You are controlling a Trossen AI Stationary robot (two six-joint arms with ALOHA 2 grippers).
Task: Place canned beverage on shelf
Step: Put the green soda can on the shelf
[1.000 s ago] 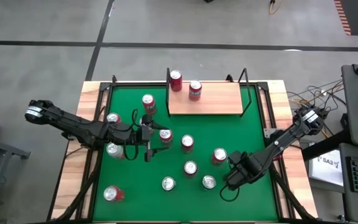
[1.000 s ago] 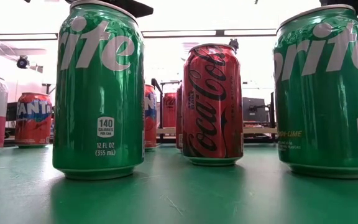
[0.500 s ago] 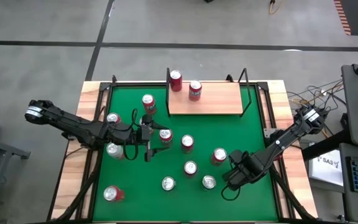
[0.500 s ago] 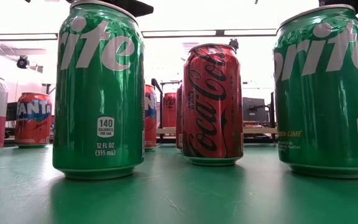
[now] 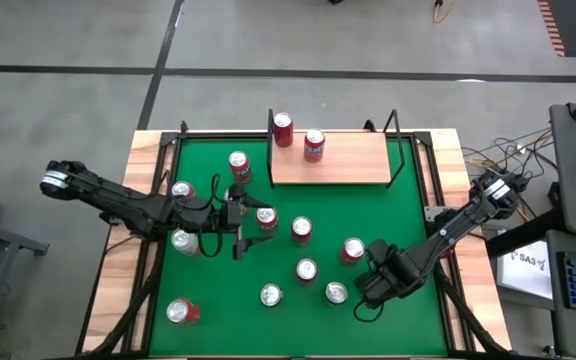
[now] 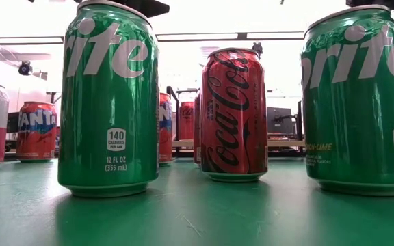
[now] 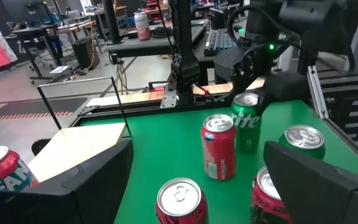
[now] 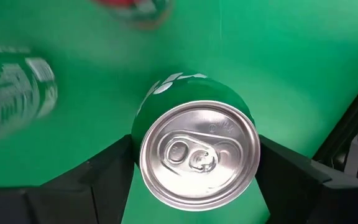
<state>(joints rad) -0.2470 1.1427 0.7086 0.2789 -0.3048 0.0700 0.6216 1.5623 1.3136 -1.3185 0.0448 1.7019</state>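
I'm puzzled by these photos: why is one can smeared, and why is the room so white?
Right wrist view: the side can is blurred, while the centre can is sharp. Low view: ceiling lights wash out the background behind the Coke can.

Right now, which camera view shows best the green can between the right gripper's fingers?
The right wrist view: the green can fills it, top on, between the right gripper fingers. The high view has it hidden under the gripper. The low view doesn't show it. The left wrist view shows it far off.
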